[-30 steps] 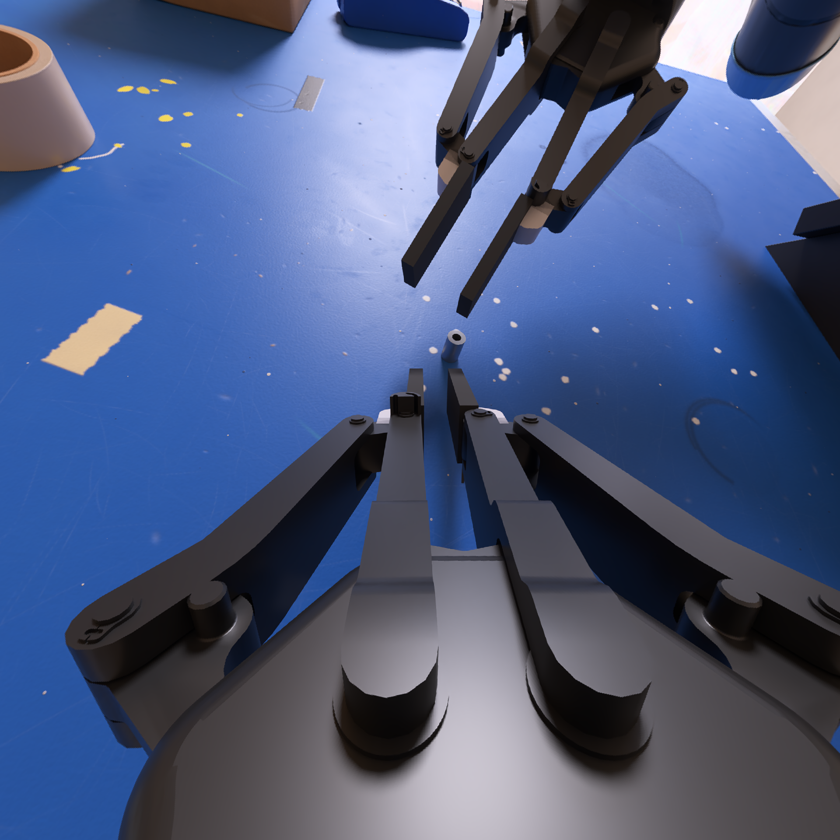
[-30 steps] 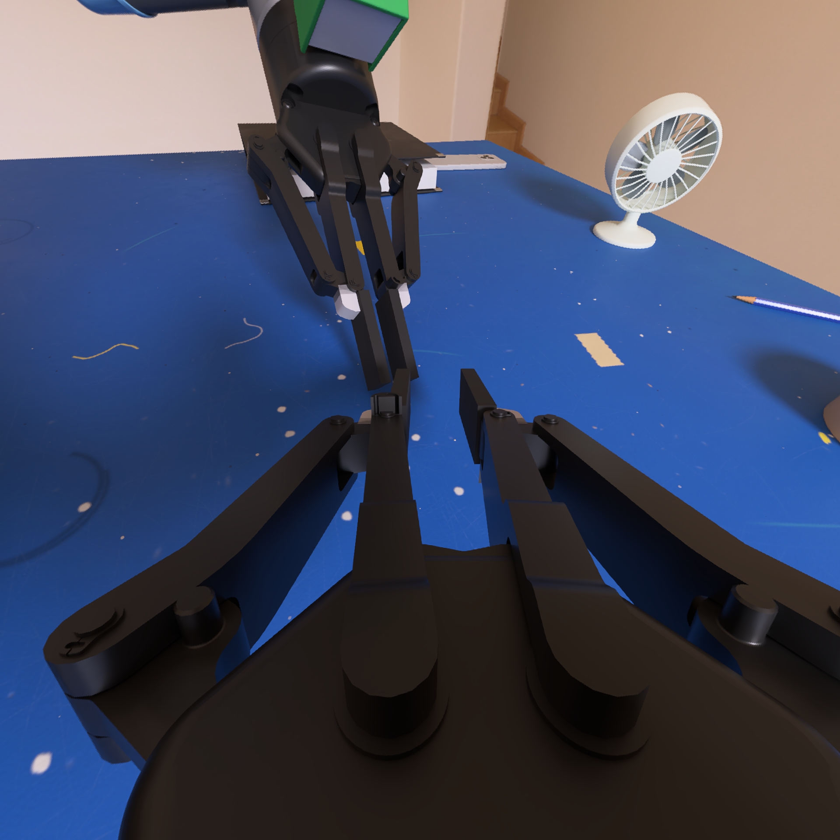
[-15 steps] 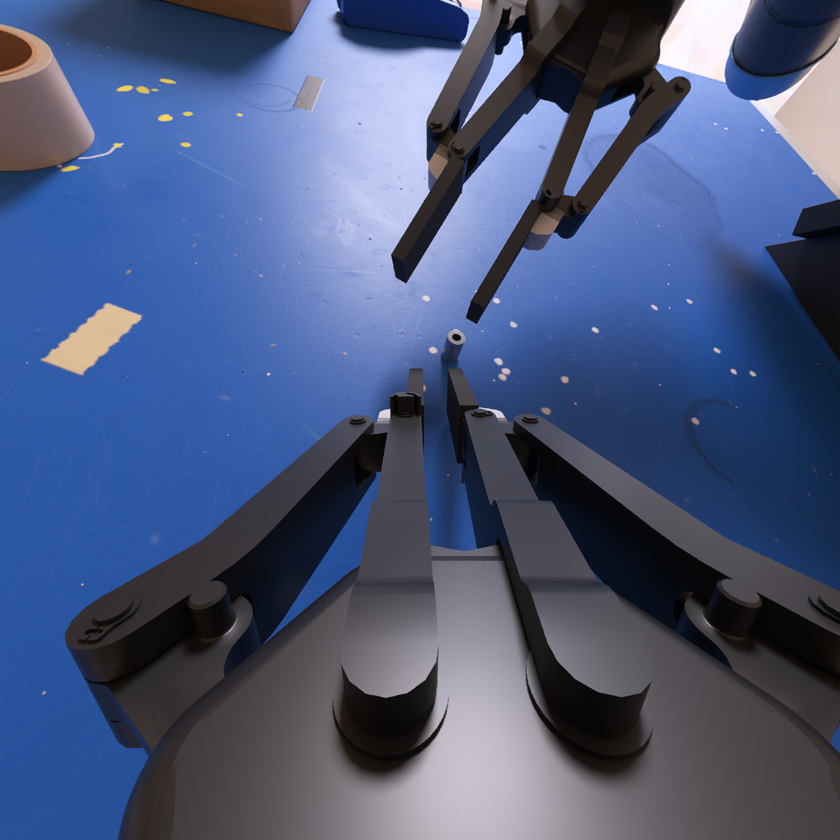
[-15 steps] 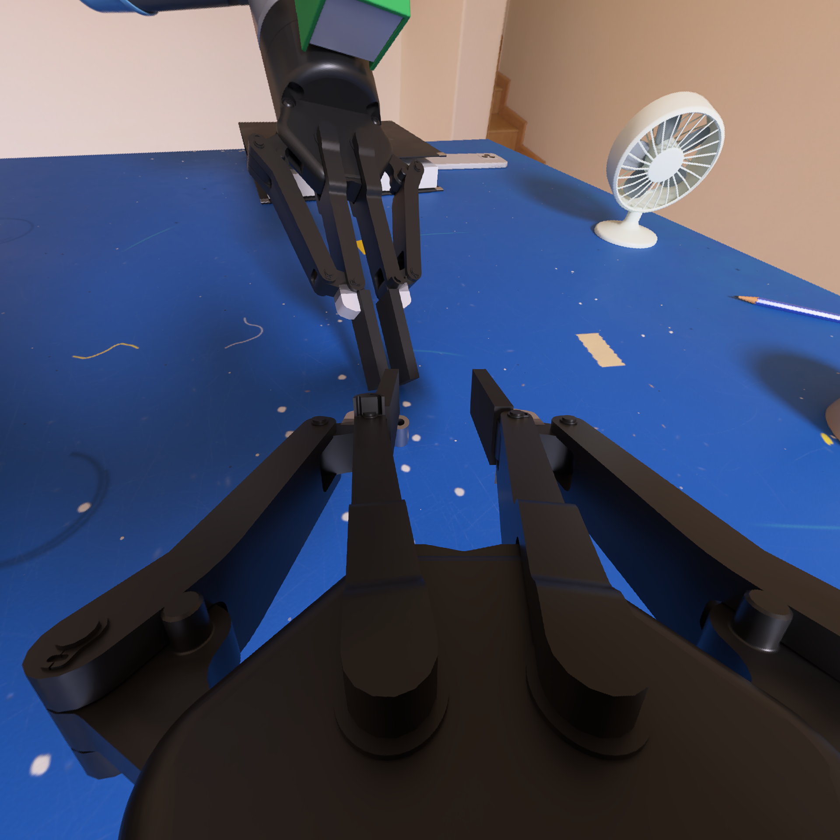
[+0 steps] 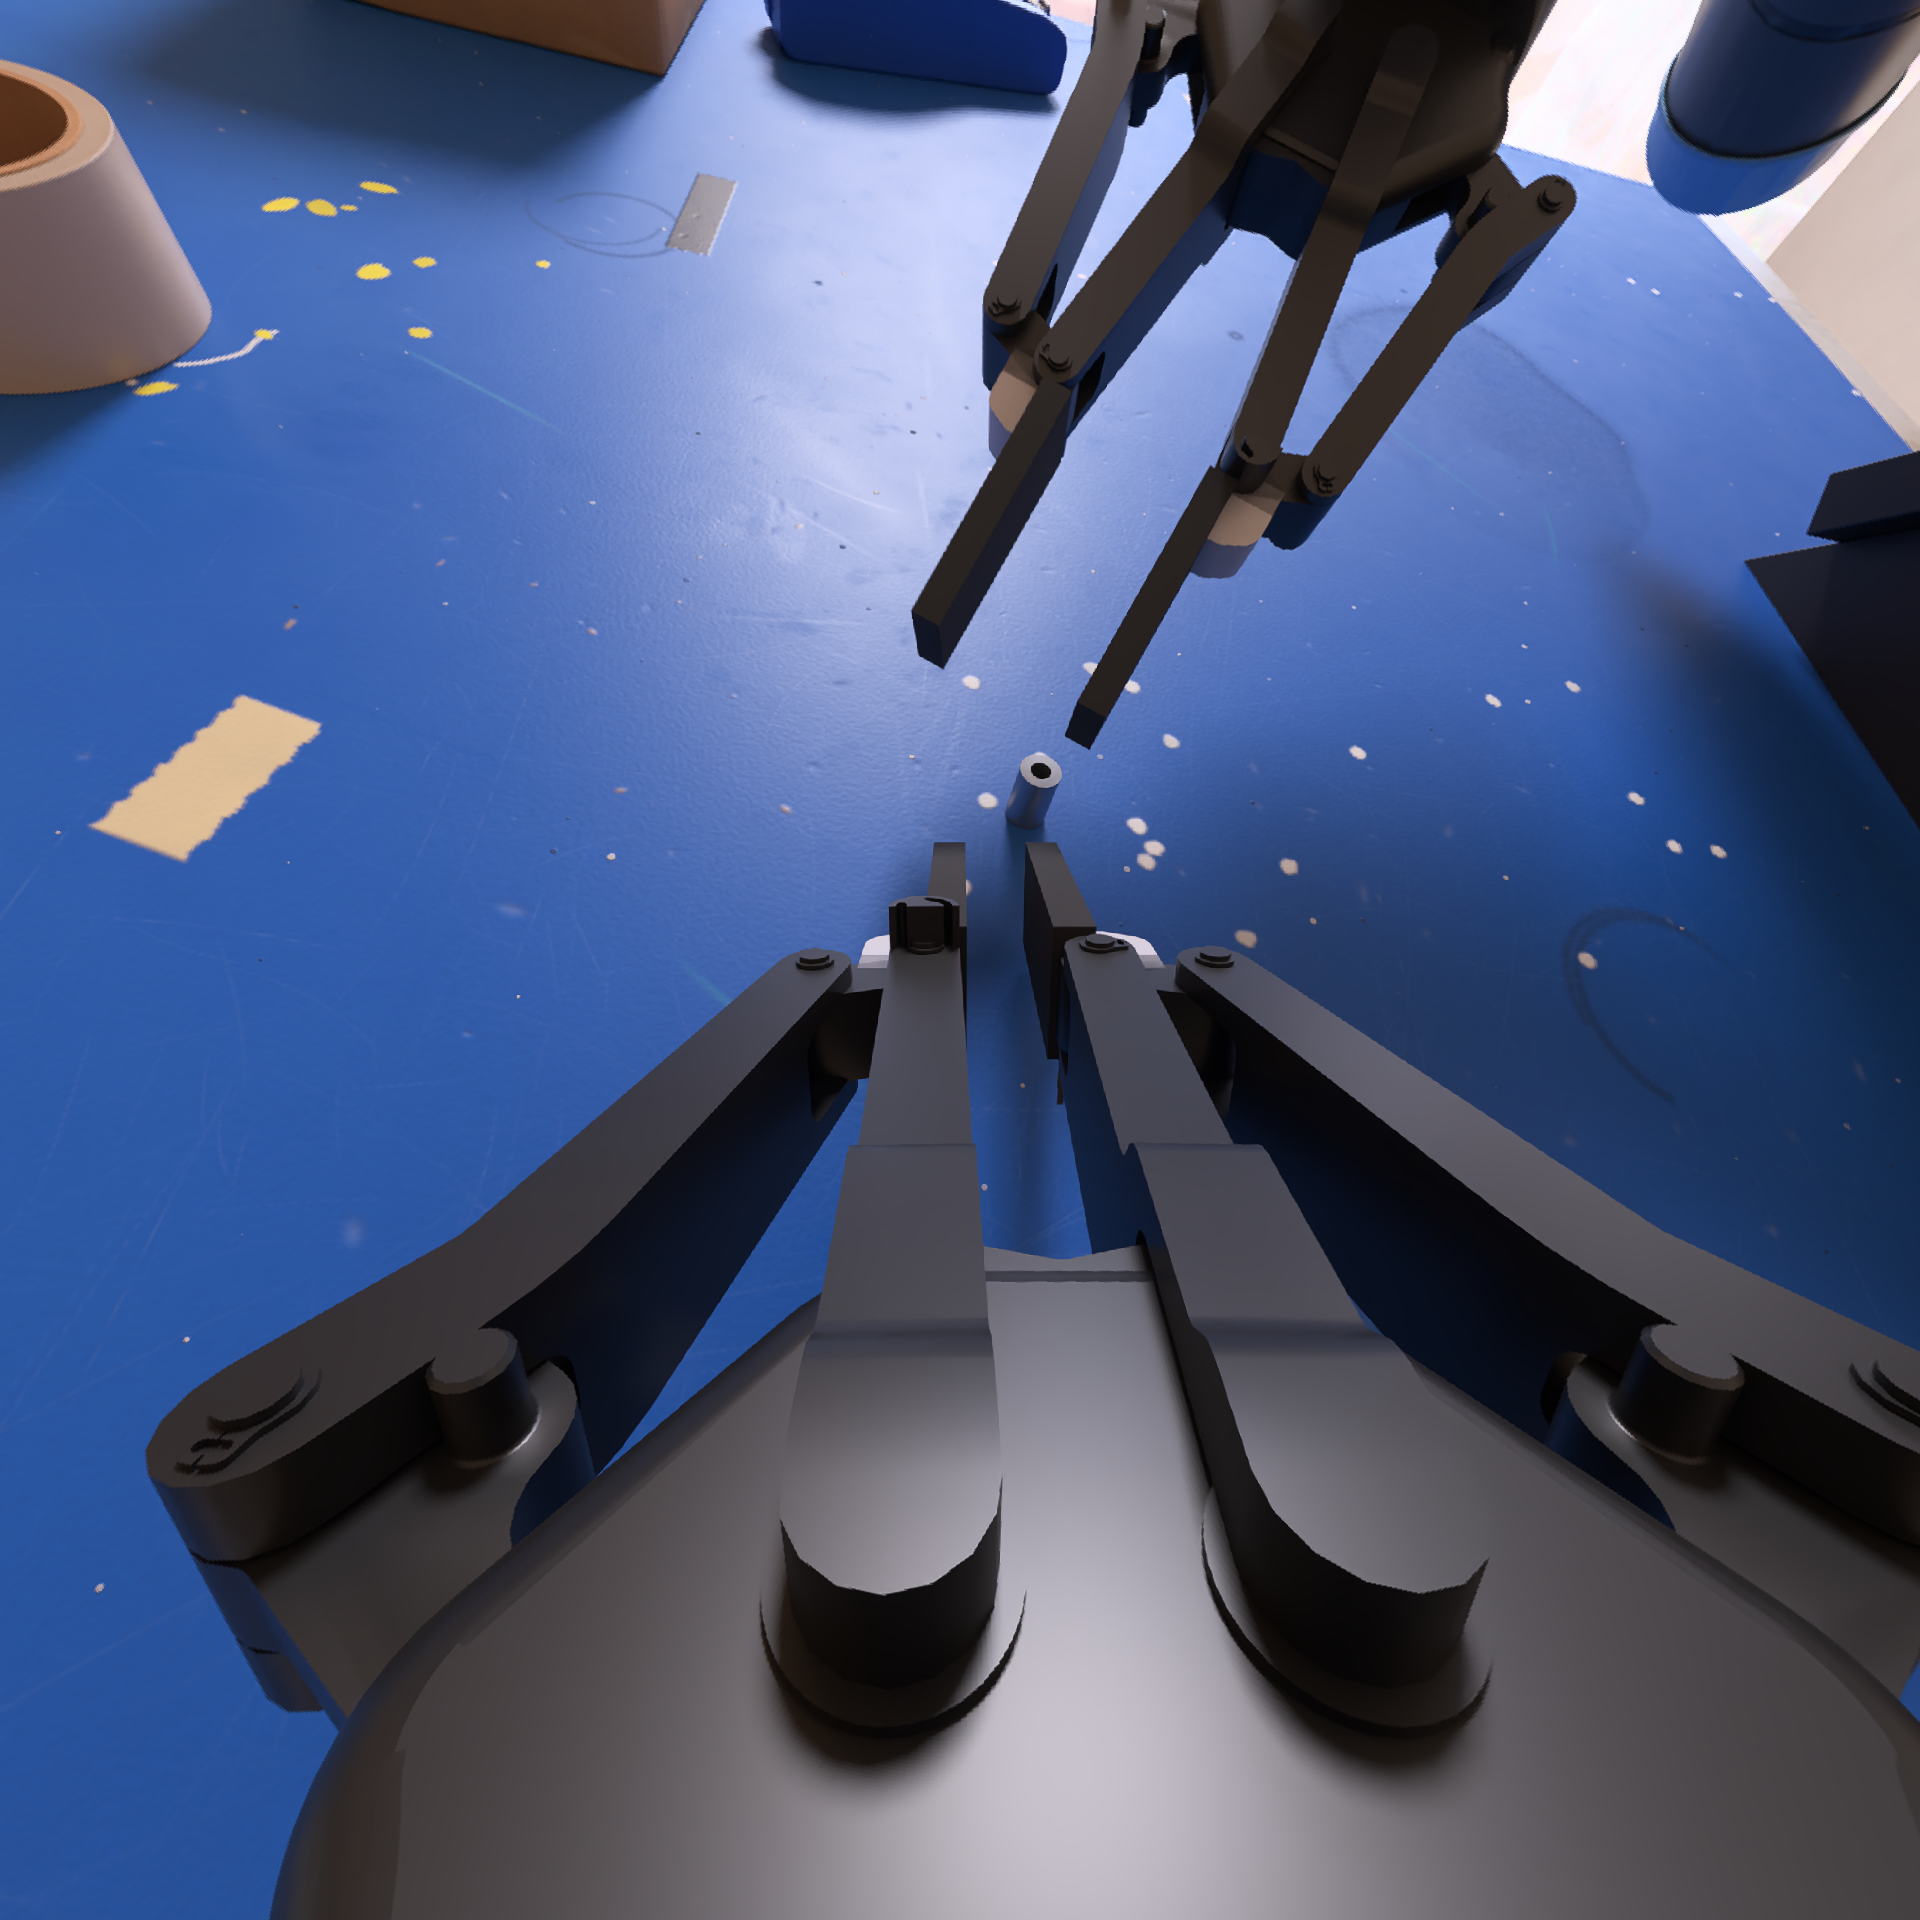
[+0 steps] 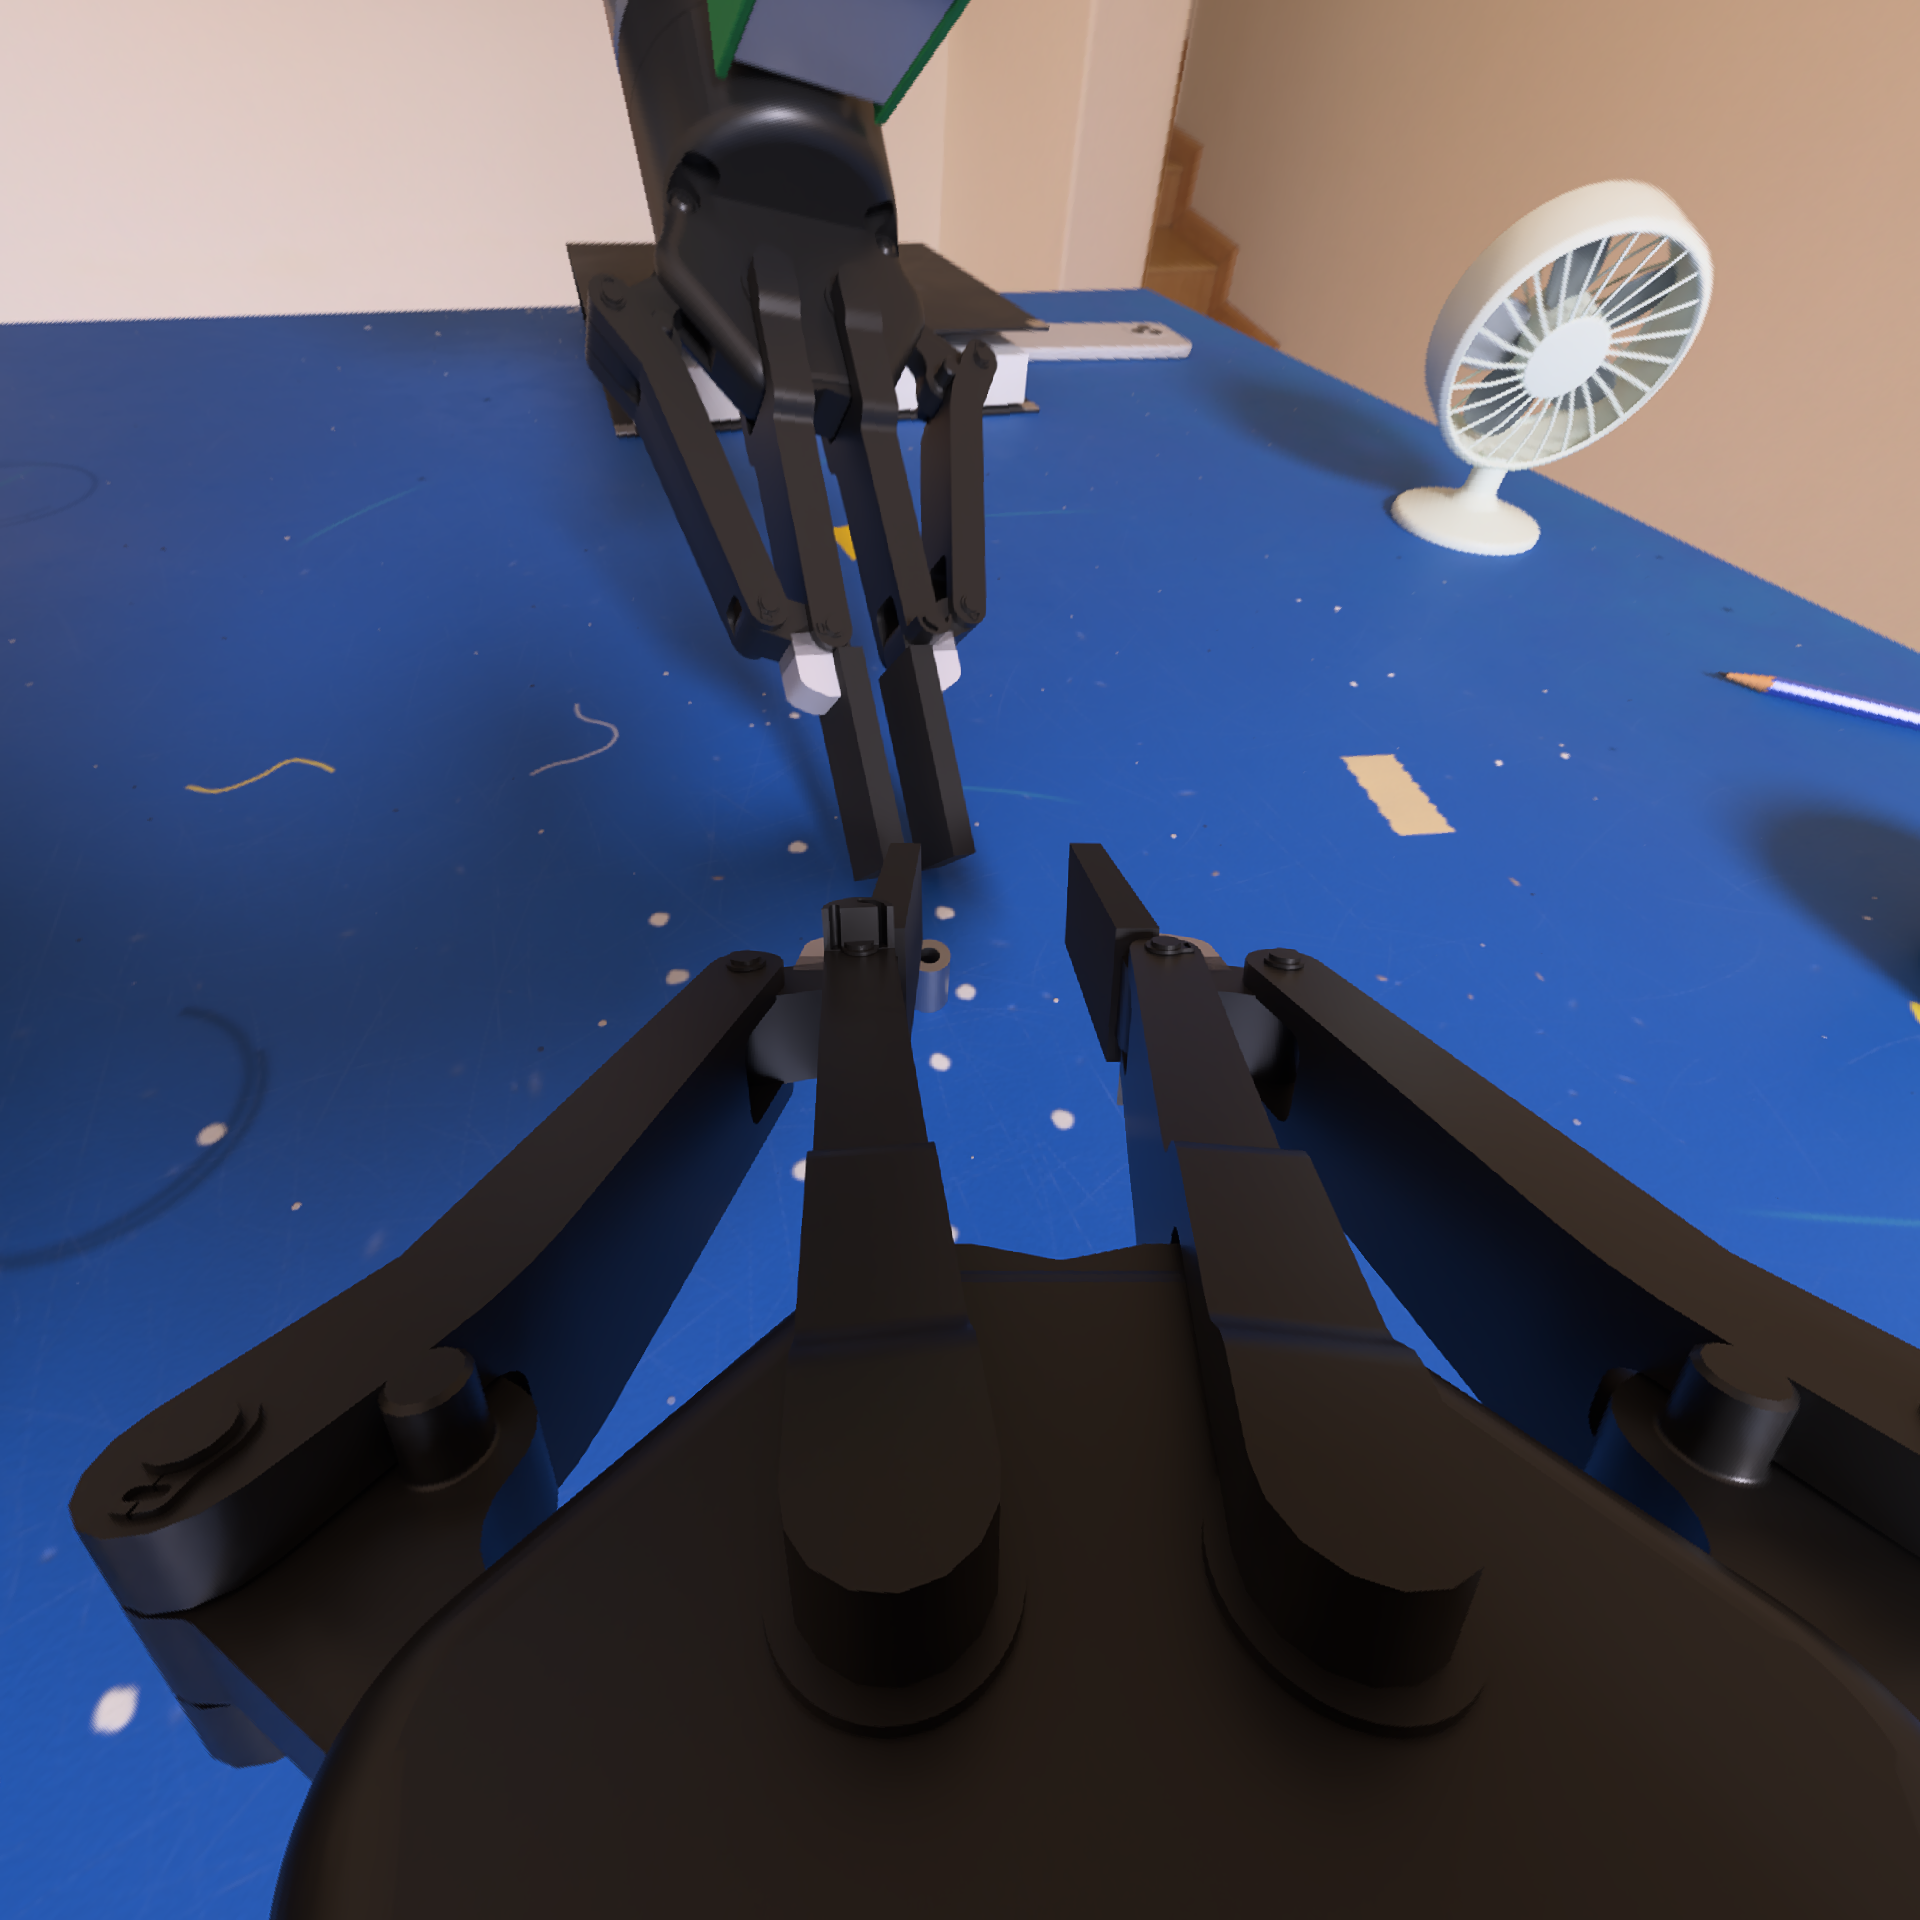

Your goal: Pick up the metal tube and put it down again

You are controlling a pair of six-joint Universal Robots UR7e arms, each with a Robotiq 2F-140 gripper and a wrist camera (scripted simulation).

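A small metal tube stands upright on the blue table, just beyond my left gripper. The left gripper's fingers are nearly together and hold nothing. My right gripper is open and empty. In the left wrist view the right gripper hangs just above and behind the tube, not touching it. In the right wrist view the tube shows beside the inner face of the left-hand finger, partly hidden by it. The left gripper points down at the table right behind it.
A beige tapered ring, a cardboard box and a blue object lie at the far side. A tan strip lies on the left and a dark plate on the right. A white fan and a pencil are on the right.
The right gripper's fingers have spread apart and its tips have shifted slightly nearer the tube. The tube and the left gripper have not moved.
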